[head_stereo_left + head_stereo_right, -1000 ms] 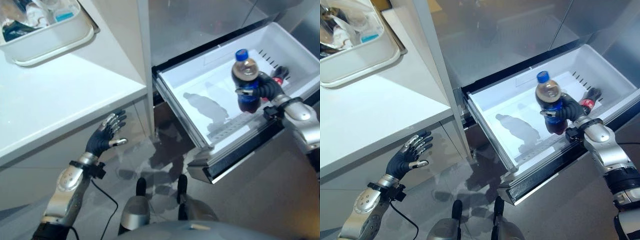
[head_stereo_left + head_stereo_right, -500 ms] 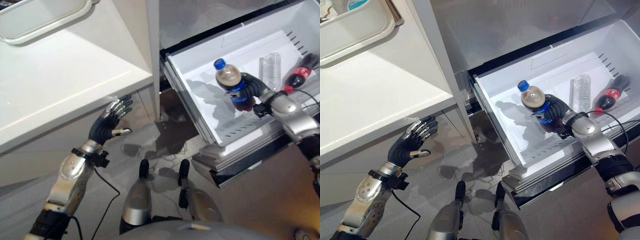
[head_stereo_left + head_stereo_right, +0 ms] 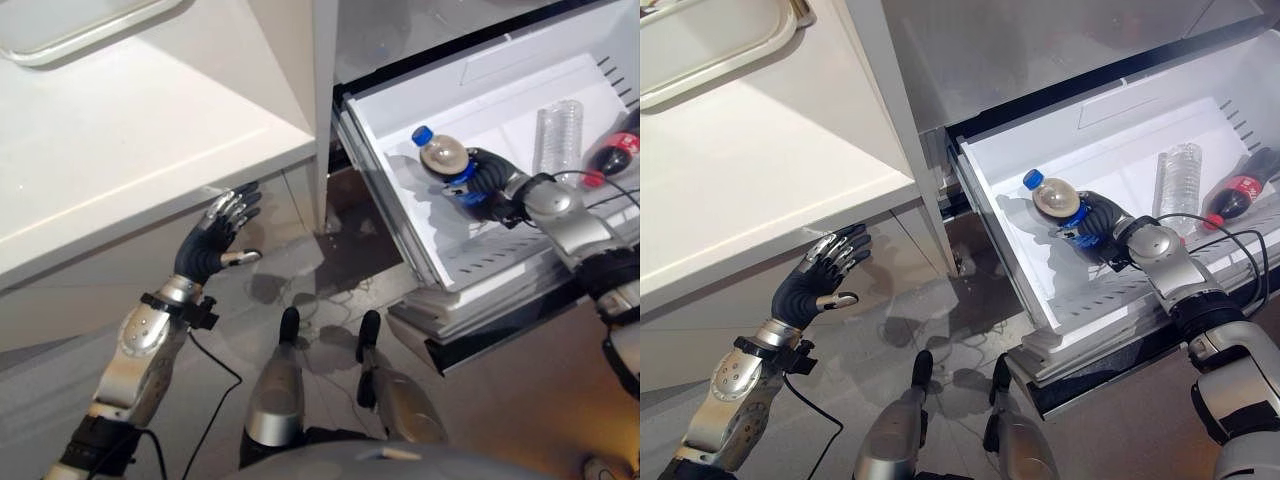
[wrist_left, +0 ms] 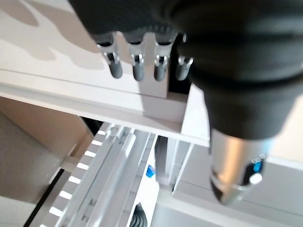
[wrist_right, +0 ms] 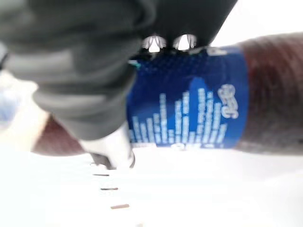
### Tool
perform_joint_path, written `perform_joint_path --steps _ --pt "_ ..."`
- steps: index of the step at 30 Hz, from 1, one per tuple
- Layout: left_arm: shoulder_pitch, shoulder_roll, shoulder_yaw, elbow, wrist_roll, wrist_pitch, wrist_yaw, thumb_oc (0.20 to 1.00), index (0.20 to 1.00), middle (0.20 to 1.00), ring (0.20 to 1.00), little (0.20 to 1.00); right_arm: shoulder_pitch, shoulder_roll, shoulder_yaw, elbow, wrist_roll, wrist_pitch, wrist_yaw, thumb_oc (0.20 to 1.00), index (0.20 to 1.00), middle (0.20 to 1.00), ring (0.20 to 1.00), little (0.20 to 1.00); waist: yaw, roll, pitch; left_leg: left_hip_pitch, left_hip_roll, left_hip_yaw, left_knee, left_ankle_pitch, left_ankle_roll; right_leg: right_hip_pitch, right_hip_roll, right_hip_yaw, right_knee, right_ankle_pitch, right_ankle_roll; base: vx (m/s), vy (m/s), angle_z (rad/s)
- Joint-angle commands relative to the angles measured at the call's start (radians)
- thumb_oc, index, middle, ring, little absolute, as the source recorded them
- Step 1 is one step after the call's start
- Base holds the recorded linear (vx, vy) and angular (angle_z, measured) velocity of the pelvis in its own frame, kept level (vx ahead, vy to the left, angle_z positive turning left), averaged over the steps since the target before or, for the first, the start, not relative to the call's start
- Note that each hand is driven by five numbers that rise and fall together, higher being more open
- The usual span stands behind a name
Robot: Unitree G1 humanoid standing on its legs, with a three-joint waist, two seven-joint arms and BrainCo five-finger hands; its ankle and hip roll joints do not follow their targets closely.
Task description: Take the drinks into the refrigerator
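A cola bottle (image 3: 445, 160) with a blue cap and blue label (image 5: 189, 113) is gripped in my right hand (image 3: 492, 182), low inside the white pulled-out fridge drawer (image 3: 400, 215), tilted with its cap toward the drawer's left wall. The fingers and thumb curl round its middle. Two more drinks lie at the drawer's right end: a clear water bottle (image 3: 558, 135) and a red-labelled cola bottle (image 3: 616, 155). My left hand (image 3: 212, 243) hangs open below the white counter (image 3: 130, 150), holding nothing.
A white tray's edge (image 3: 90, 25) shows on the counter at the top left. A white cabinet panel (image 3: 290, 60) stands between the counter and the fridge. The drawer's front rail (image 3: 500, 320) juts toward me over the grey floor (image 3: 330, 270).
My right hand has lowered the blue-capped bottle into the drawer and carried it leftward. The camera has tipped, showing the two lying bottles. The left hand has kept its place.
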Motion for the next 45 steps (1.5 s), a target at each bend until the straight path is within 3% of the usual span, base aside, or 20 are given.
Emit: perform_joint_path --steps 1,8,9,10,11,12,34,38,45 --pt "0.025 0.025 0.012 -0.142 0.002 -0.072 0.009 1.0 1.0 1.0 1.0 1.0 -0.173 0.002 0.067 0.01 -0.043 -0.041 -0.015 0.2 0.2 0.2 0.2 0.2 0.017 0.008 -0.017 -0.011 -0.021 -0.056 0.015 -0.018 0.031 -0.064 -0.013 0.001 0.217 -0.122 0.046 0.0 0.0 0.0" --pt "0.024 0.013 0.025 -0.144 0.008 -0.069 0.012 1.0 1.0 1.0 1.0 1.0 -0.19 0.014 0.068 0.012 -0.091 -0.03 -0.012 0.2 0.2 0.2 0.2 0.2 0.01 0.008 -0.018 -0.004 -0.021 -0.052 0.008 -0.018 0.032 -0.062 -0.013 0.005 0.215 -0.122 0.045 0.0 0.0 0.0" --pt "0.024 0.012 0.027 -0.143 0.008 -0.068 0.014 1.0 1.0 1.0 1.0 1.0 -0.189 0.019 0.065 0.012 -0.096 -0.029 -0.016 0.247 0.247 0.247 0.247 0.247 0.01 0.007 -0.019 -0.003 -0.02 -0.052 0.007 -0.019 0.032 -0.061 -0.014 0.005 0.214 -0.121 0.045 0.0 0.0 0.0" --pt "0.022 0.011 0.028 -0.144 0.006 -0.066 0.013 1.0 1.0 1.0 1.0 1.0 -0.187 0.022 0.065 0.017 -0.104 -0.029 -0.016 0.332 0.332 0.332 0.332 0.332 0.01 0.008 -0.02 -0.002 -0.02 -0.052 0.008 -0.02 0.032 -0.06 -0.014 0.005 0.213 -0.121 0.045 0.0 0.0 0.0" --pt "0.022 0.011 0.033 -0.145 0.003 -0.066 0.012 1.0 1.0 1.0 1.0 1.0 -0.184 0.023 0.062 0.012 -0.104 -0.028 -0.014 0.947 0.947 0.947 0.947 0.947 0.009 0.007 -0.021 -0.001 -0.02 -0.052 0.008 -0.02 0.032 -0.06 -0.014 0.004 0.212 -0.121 0.045 0.0 0.0 0.0" --pt "0.02 0.011 0.035 -0.145 0.001 -0.066 0.01 1.0 1.0 1.0 1.0 1.0 -0.182 0.024 0.061 0.012 -0.104 -0.026 -0.012 1.0 1.0 1.0 1.0 1.0 0.009 0.006 -0.022 -0.001 -0.02 -0.052 0.008 -0.02 0.032 -0.059 -0.014 0.004 0.211 -0.121 0.045 0.0 0.0 0.0" --pt "0.009 0.033 0.06 -0.144 -0.042 -0.051 -0.03 1.0 1.0 1.0 1.0 1.0 -0.119 0.001 -0.038 -0.048 -0.088 -0.027 -0.029 1.0 1.0 1.0 1.0 1.0 0.008 -0.005 -0.067 0.021 -0.026 -0.063 0.015 -0.033 0.038 -0.029 -0.027 -0.008 0.211 -0.127 0.043 0.0 0.0 0.0" --pt "0.012 0.039 0.069 -0.138 -0.043 -0.05 -0.038 1.0 1.0 1.0 1.0 1.0 -0.059 -0.047 -0.104 -0.149 -0.039 -0.038 -0.033 1.0 1.0 1.0 1.0 1.0 0.0 -0.015 -0.086 0.031 -0.031 -0.06 0.022 -0.044 0.042 -0.016 -0.032 -0.007 0.21 -0.128 0.045 0.0 0.0 0.0" --pt "0.037 0.029 0.103 -0.115 -0.029 -0.051 -0.042 1.0 1.0 1.0 1.0 1.0 0.228 -0.127 -0.37 -0.402 0.029 -0.113 -0.077 1.0 1.0 1.0 1.0 1.0 -0.024 -0.052 -0.13 0.042 -0.044 -0.042 0.052 -0.078 0.054 0.013 -0.037 0.01 0.198 -0.125 0.053 0.03 0.007 -0.01"
